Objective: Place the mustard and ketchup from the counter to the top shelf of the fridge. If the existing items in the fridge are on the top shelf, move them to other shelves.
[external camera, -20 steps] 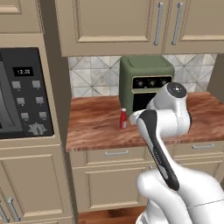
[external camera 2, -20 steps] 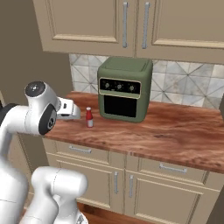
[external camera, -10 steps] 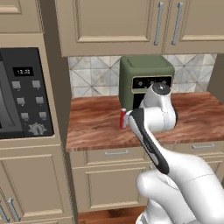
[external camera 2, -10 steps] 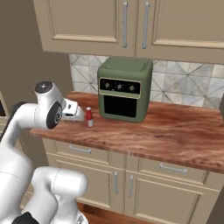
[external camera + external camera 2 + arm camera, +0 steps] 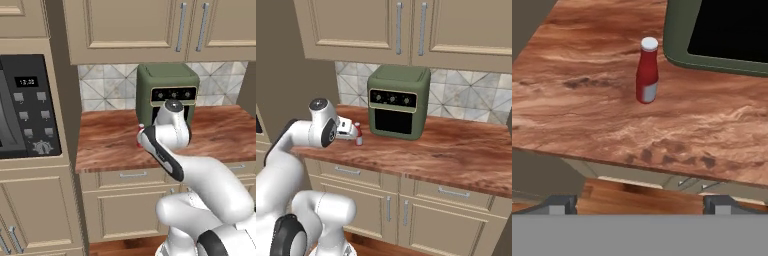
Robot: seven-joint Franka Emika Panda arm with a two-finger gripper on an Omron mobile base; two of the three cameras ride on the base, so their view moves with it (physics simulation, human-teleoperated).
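left base: ketchup (image 5: 140, 136) peeks out behind the arm, mid worktop (image 5: 110, 145).
right base: tool (image 5: 354, 131) right at the bottle, near the green oven (image 5: 398, 101).
hand: jaws wide, holding nothing.
step: reaching for ketchup; next, straddle and squeeze.

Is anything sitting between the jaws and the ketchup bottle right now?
Nothing visible. In the hand view the ketchup stands upright on bare counter, ahead of the open gripper; the green oven sits beside it, off the line of approach.
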